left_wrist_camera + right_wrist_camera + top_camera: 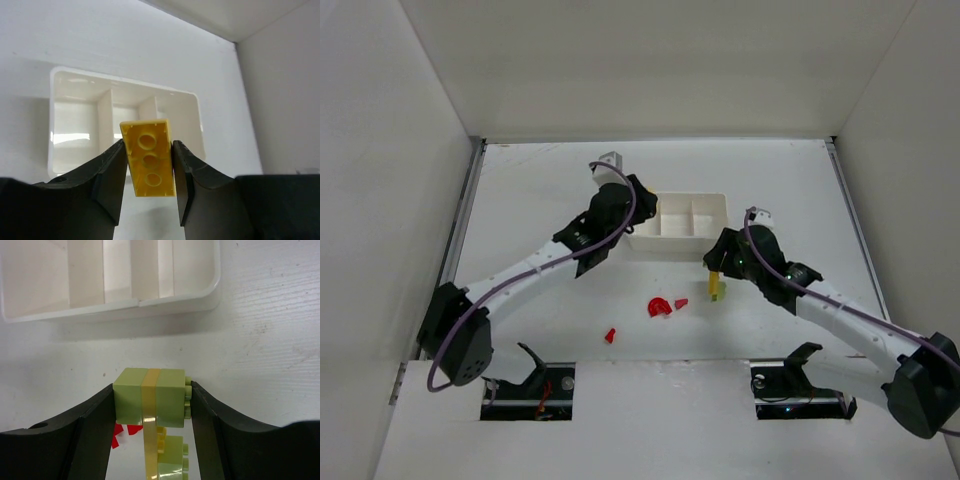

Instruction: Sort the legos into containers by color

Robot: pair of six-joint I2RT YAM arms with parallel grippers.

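In the left wrist view, my left gripper [148, 167] is shut on a yellow lego brick [149, 159], held with its hollow underside facing the camera. The containers are three compartments of one white tray [52, 125], which lies just beyond it. From above, that gripper [642, 208] hangs at the tray's [670, 245] left end and hides the brick. My right gripper [152, 400] is shut on a stack of pale green and yellow legos [167, 395], just in front of the tray [100, 310]. The top view shows this stack [717, 288] under the right gripper [716, 270]. All three compartments look empty.
Three red pieces lie on the table in front of the tray: a half-disc [659, 307], a wedge [681, 302] beside it and another wedge [610, 335] nearer the arm bases. Red bits [122, 432] also show below the held stack. White walls enclose the table.
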